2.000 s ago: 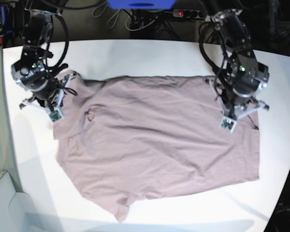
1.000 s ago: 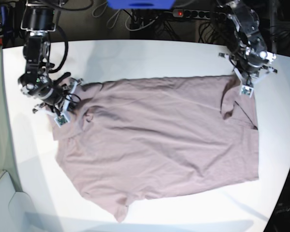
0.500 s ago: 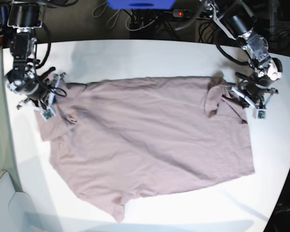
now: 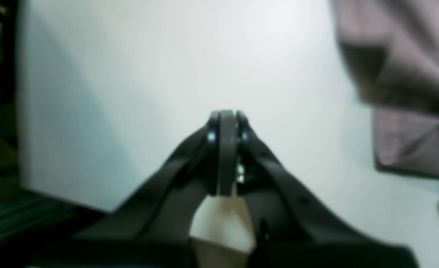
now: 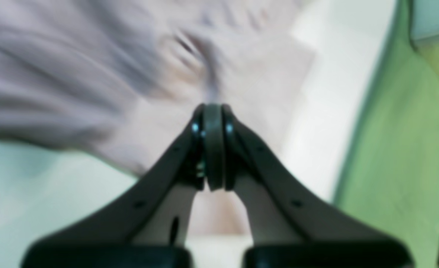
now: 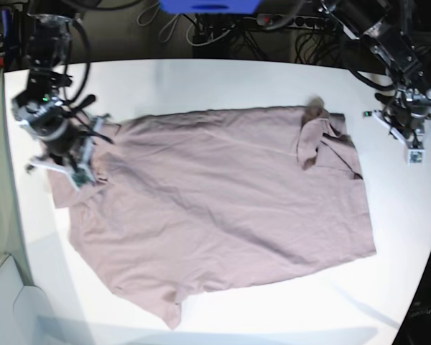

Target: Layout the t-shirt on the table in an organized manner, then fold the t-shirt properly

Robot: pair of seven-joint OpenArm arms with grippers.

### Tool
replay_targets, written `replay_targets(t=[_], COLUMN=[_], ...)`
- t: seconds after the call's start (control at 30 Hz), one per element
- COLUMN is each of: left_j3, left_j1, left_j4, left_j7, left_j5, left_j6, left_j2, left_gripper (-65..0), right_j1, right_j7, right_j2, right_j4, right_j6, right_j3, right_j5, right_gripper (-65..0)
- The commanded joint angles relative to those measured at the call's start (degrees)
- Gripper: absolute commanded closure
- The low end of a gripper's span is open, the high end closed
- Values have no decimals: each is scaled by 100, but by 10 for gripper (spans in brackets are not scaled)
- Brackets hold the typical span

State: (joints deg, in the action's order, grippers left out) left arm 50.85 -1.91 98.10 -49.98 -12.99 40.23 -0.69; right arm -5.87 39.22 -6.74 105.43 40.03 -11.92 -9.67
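White table (image 6: 223,83), sprawled t-shirt (image 6: 215,208)

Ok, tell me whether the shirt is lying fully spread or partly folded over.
Partly folded over. The t-shirt lies mostly flat on the table, but its corner near the left gripper is flipped back onto itself.

Behind the far edge, a blue object (image 6: 210,6) sat beside a black power strip with a red light (image 6: 276,21) and tangled cables (image 6: 194,32), while a green surface (image 5: 401,149) lay alongside.
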Motion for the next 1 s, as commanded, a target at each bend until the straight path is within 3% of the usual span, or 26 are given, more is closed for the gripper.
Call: replay_targets(t=[0.0,0.23,0.43,0.7,0.97], left_j3=[-26,-114,-940,-1722,-3234], left_j1=[-33,-77,-218,-182,160], left_j4=[242,1341,1605,1570,1077], left_j7=[-97,-651,-941,-932,-888], left_j5=[91,275,284,284,249], left_j6=[-23,-23,-23,-23,-23], left_j2=[-32,-831,-831,-831,-831], left_gripper=[-1,-1,-1,-1,-1], right_j1=[152,600,1180,1549,1646], right_j7=[-173,-173,-173,-208,-226], right_j2=[63,793,1320,1531,1487], right_j4=[108,-508,-1949,-2872,-3461], right_j6=[-3,-3,-3,-3,-3], right_j3=[159,1522,1742,1742,1715], right_j5=[92,84,84,84,84], right_gripper=[0,0,0,0,0])
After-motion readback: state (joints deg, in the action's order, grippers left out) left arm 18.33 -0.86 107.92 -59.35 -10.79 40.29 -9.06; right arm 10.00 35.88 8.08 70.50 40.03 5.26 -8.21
